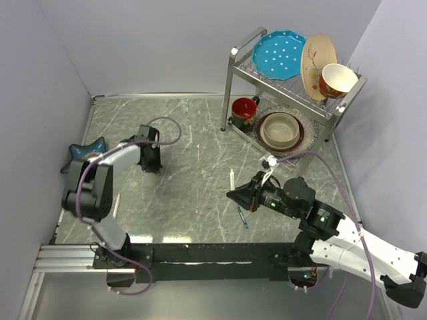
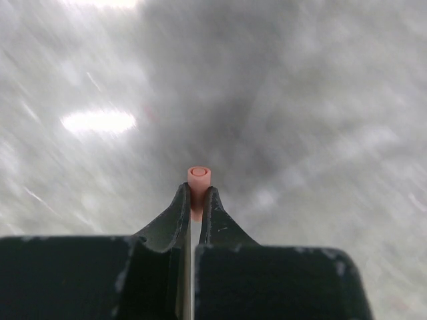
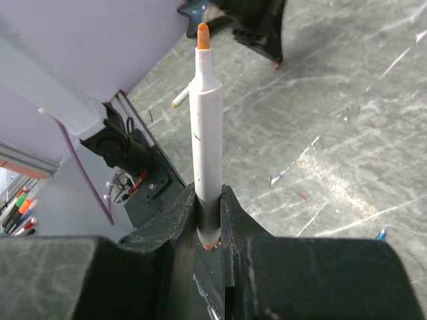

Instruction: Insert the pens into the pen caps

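Holding a white pen (image 3: 205,133) near its rear end, the right gripper (image 3: 208,200) has its fingers drawn in narrow against the barrel. The pen stands out past the fingertips, with its bare orange tip at the far end. From above, this gripper (image 1: 240,195) sits in front of the rack (image 1: 229,87), toward the arm bases, and the white pen (image 1: 232,179) shows as a short pale stick at its tips.

The left gripper (image 2: 197,193) has its fingers closed tight on a red-orange cap (image 2: 199,177). The cap pokes out just beyond the fingertips and shows a round open mouth. In the top view the left gripper (image 1: 152,165) hangs low over the grey marbled table (image 1: 193,133), well to the left of the rack and well apart from the right gripper.

A blue pen (image 1: 241,217) lies flat on the table in front of the rack, just on the near side of the right gripper. A second white pen (image 1: 117,205) lies on the table far to the left of the rack, beside the left arm. A blue star-shaped dish (image 1: 87,152) sits at the table's left edge, further from the rack than the left gripper
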`<control>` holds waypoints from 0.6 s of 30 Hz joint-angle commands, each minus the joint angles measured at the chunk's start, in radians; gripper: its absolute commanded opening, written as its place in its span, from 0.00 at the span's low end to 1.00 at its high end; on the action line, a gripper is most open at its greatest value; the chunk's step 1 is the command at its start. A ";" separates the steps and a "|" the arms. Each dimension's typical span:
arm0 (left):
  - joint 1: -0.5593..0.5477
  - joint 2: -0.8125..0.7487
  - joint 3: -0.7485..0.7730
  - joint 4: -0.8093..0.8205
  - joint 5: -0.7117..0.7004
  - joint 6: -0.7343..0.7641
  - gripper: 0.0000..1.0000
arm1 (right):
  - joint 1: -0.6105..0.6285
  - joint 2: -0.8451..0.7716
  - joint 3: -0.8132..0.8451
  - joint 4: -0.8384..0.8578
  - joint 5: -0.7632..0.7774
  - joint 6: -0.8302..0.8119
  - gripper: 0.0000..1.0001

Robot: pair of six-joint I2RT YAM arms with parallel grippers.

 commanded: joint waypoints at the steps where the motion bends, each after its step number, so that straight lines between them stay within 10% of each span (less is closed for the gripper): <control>1: -0.026 -0.254 -0.127 0.166 0.172 -0.197 0.01 | 0.005 0.048 -0.043 0.085 -0.024 0.040 0.00; 10: -0.233 -0.770 -0.508 0.847 0.401 -0.623 0.01 | 0.031 0.252 -0.073 0.345 -0.144 0.084 0.00; 18: -0.346 -0.908 -0.554 0.972 0.367 -0.708 0.01 | 0.080 0.459 0.004 0.470 -0.147 0.130 0.00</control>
